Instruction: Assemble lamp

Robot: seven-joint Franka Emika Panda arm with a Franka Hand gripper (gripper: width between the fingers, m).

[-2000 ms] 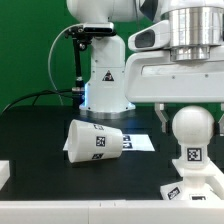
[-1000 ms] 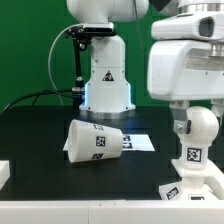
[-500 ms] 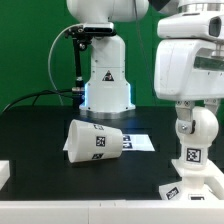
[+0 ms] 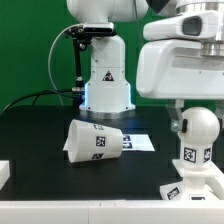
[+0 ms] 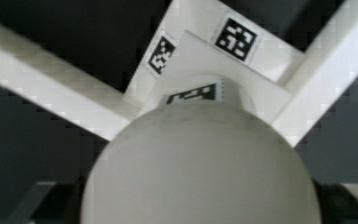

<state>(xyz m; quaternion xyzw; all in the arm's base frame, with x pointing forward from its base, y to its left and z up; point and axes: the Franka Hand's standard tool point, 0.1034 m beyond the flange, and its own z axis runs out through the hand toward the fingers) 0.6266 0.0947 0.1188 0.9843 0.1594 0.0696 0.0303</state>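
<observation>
The bulb (image 4: 198, 128) stands upright on the flat square base (image 4: 192, 190) at the exterior view's right front. My gripper (image 4: 198, 114) hangs straight over it, with its fingers down either side of the round head and closed on it. In the wrist view the bulb's head (image 5: 194, 160) fills the space between the dark fingers (image 5: 44, 200), and the tagged base (image 5: 202, 30) lies beyond it. The shade (image 4: 95, 140) lies on its side in the middle of the black table, apart from the gripper.
The marker board (image 4: 141, 143) lies flat just behind the shade. The arm's white pedestal (image 4: 105, 78) stands at the back centre with a black cable to its left. A white block (image 4: 3, 172) shows at the left edge.
The gripper has turned about its vertical axis over the bulb, showing its narrow side and now its broad side. The bulb's tag has shifted slightly. The shade has not moved.
</observation>
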